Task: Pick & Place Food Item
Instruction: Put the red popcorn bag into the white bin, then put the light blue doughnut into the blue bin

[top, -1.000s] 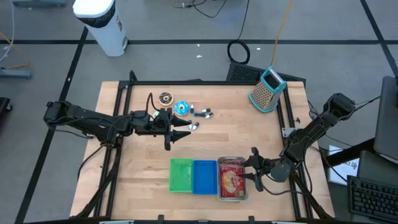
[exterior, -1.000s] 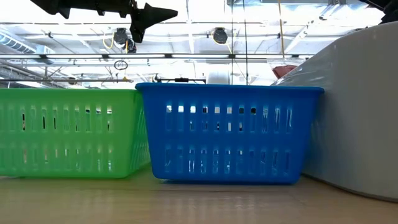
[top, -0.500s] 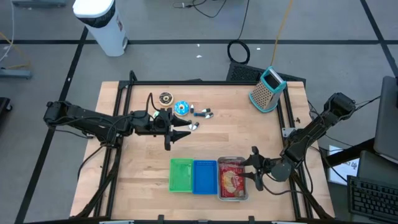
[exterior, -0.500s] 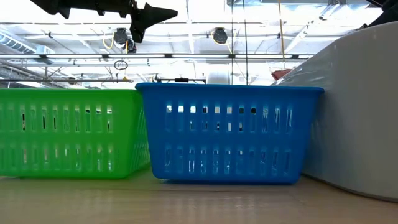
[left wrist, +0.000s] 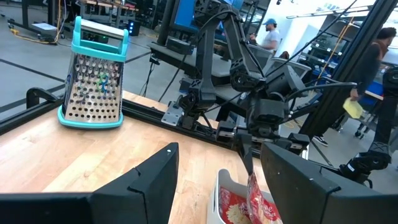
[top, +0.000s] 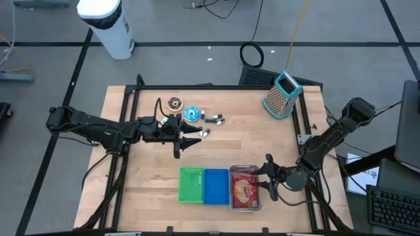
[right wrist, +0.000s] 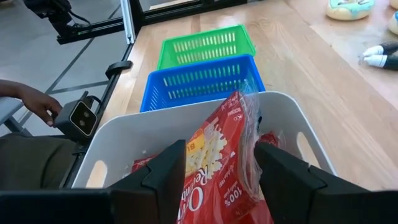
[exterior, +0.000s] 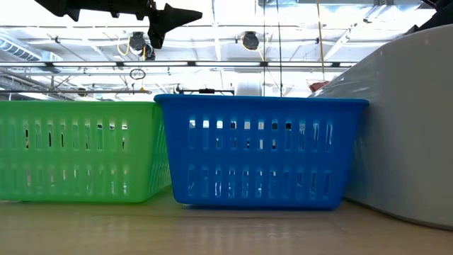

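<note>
A red popcorn bag [right wrist: 217, 130] in clear wrap stands tilted in the white bin [right wrist: 124, 146] at the table's near right. It also shows in the high view [top: 244, 190]. My right gripper [right wrist: 221, 146] reaches over the bin's right side [top: 264, 178] and is part open around the bag. A blue basket [top: 216, 186] and a green basket [top: 191, 184] stand left of the bin. My left gripper [top: 191, 139] hangs open and level above the table's middle with nothing in it. My right gripper has the bag's upper part [right wrist: 194, 155] loose between its two parted fingers [right wrist: 161, 180], one near each side edge, with the wrap bunched up. The fingers come from the table's right, slanting a little down. The bag's top [left wrist: 252, 179] rises above the rim. Its lower end stays in the bin.
A teal-handled box grater [top: 282, 94] stands at the far right corner. Small round toys [top: 191, 113] and utensils [top: 213, 119] lie at the far middle. A person's hand [right wrist: 37, 102] rests beside a small device [right wrist: 78, 118] off the table's near edge.
</note>
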Controlling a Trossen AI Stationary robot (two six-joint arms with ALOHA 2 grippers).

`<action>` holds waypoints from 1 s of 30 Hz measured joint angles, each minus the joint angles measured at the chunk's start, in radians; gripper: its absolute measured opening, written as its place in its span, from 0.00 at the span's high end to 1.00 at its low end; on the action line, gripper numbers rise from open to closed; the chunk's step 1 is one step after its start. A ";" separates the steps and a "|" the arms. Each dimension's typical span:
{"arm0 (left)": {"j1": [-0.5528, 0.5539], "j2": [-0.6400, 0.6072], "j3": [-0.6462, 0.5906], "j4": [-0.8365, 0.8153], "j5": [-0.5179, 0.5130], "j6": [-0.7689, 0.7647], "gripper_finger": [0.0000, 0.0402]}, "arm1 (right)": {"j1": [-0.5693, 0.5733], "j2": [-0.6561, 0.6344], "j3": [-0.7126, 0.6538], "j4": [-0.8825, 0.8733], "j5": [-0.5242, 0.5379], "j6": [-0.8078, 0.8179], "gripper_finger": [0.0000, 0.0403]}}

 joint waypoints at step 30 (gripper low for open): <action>0.000 0.000 0.000 0.000 0.000 0.000 0.43 | 0.000 -0.046 0.000 -0.007 0.003 -0.026 0.55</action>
